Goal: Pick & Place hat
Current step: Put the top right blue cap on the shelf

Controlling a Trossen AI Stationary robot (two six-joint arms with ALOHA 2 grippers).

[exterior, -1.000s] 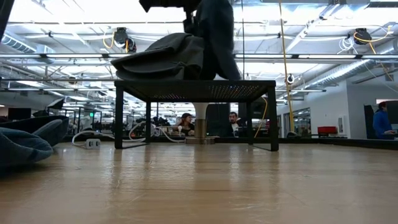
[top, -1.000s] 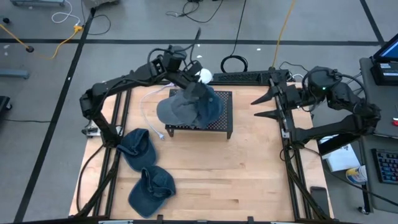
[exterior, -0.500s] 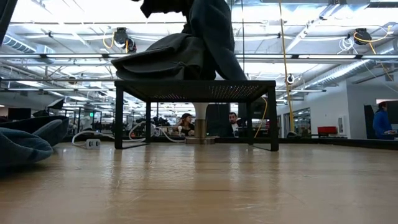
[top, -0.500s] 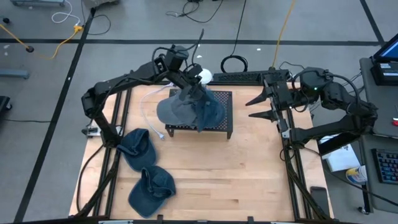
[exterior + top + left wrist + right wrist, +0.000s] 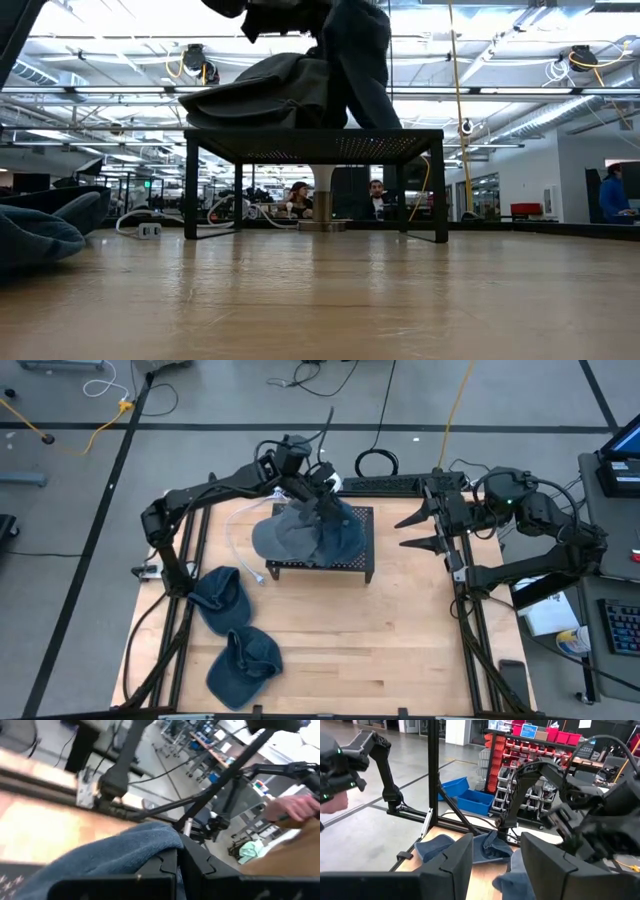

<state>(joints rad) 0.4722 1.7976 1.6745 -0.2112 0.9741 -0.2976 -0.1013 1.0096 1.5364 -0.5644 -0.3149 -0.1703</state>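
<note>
two spare hats [image 5: 233,635] crowd the table's left front; black stand [image 5: 355,563] blocks the back; right half's open

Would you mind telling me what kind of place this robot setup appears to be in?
Most likely a robotics lab or workshop. Red parts bins line shelving, people sit at desks beyond the table, and cables trail over the taped grey floor. Exposed ceiling lighting runs overhead.

Grey floor [image 5: 200,400] with black tape lines, loose cables; red parts bins [image 5: 540,735] on shelving; bright ceiling lights [image 5: 120,15].
</note>
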